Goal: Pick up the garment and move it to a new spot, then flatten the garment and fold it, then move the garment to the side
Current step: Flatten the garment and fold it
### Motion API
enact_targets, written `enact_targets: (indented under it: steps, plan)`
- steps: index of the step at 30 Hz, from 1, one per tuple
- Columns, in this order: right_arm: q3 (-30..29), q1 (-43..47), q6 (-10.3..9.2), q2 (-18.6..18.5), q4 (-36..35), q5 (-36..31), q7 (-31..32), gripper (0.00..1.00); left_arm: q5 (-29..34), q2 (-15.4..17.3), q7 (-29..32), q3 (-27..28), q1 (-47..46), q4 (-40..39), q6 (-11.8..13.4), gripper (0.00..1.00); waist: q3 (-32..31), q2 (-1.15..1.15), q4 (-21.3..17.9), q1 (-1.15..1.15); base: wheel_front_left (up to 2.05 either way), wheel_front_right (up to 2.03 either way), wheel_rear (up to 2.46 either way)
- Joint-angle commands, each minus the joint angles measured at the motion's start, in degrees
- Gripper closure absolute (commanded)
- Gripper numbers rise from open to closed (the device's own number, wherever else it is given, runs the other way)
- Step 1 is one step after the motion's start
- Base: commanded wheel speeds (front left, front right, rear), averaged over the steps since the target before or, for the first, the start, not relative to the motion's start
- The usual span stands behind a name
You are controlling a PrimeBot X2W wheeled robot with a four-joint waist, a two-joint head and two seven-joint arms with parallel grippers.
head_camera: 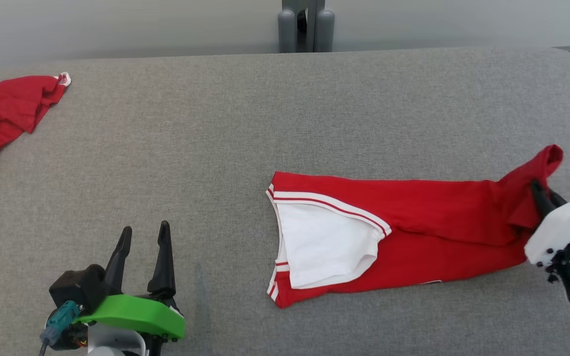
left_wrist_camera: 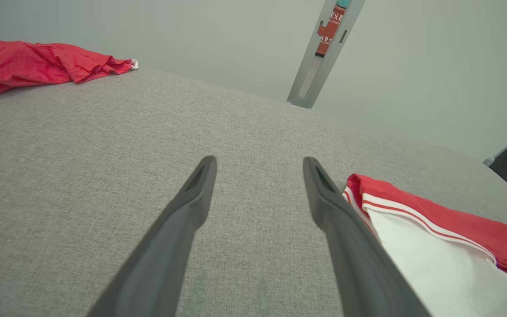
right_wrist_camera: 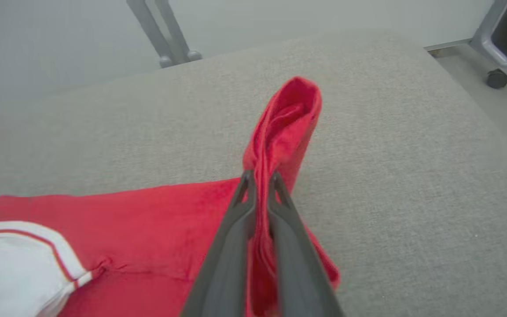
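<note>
Red garment point(head_camera: 428, 222), white-striped trim, lying lengthwise on the grey tabletop point(head_camera: 215, 148), right of centre. Right gripper point(right_wrist_camera: 261, 175): jaws pinched on its raised right end. Left gripper point(head_camera: 145, 227): jaws apart above bare tabletop. Crumpled red cloth point(head_camera: 3, 111) at far left.

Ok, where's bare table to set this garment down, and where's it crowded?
Widest free patch: the middle of the table, between the crumpled red cloth at far left and the red-and-white garment, ahead of the left gripper. The far strip behind the garment is bare. Crowded: the right end, where the right gripper pinches it.
</note>
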Motion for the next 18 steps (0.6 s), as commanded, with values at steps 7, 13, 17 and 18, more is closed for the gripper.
enact_targets:
  steps: [7,13,17,18]
  plan:
    - [8.75,4.48,-0.04,4.31,-12.42,6.79,4.58,1.00,0.30,0.33,0.34,-0.60,-0.34,0.26,-0.12,0.00,-1.56,0.00,1.64,0.00,0.00,0.00,0.00]
    - [16.57,4.08,-0.04,6.73,-13.70,9.37,4.60,1.00,0.13,0.24,0.40,-1.17,-0.60,0.41,-0.37,0.00,-1.81,0.00,3.24,0.00,0.00,0.00,0.00]
    - [22.01,2.28,-0.04,8.05,-10.62,10.08,3.00,1.00,0.12,0.03,0.48,-1.57,-1.04,0.65,-0.44,0.00,-1.73,0.00,4.43,0.00,0.00,0.00,0.00]
    - [23.48,1.77,-0.04,8.37,-9.43,10.30,2.40,1.00,0.13,-0.04,0.50,-1.73,-1.18,0.73,-0.48,0.00,-1.67,0.00,4.80,0.00,0.00,0.00,0.00]
